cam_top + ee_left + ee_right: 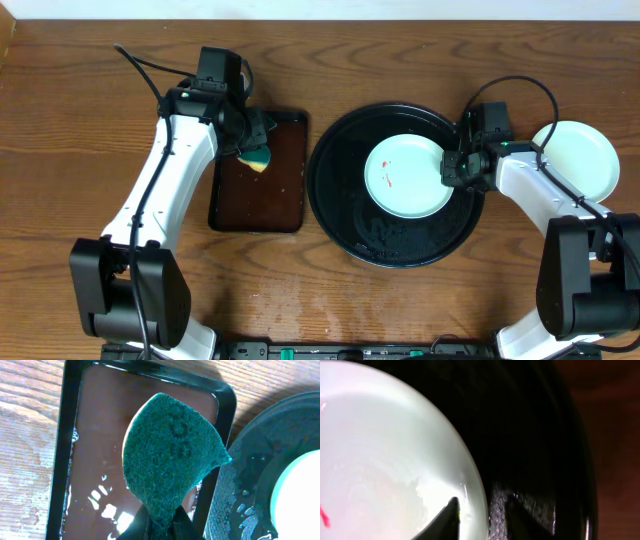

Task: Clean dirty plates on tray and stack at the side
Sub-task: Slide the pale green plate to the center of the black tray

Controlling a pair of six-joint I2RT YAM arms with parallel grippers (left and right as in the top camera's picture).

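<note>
Wood-grain counter (80, 120), seen from overhead. Black tray (400, 245) sits right of centre. One mint plate (408, 178) lies in it, with a red smear (387, 175) on its left half. Right claw (452, 168) is slightly open, fingers astride that plate's right rim, not pinching. Second plate (580, 160) rests on bare counter at far right. Left claw (250, 138) is clamped on a green sponge (258, 157) over the brown tray (260, 205), left of centre.
</note>
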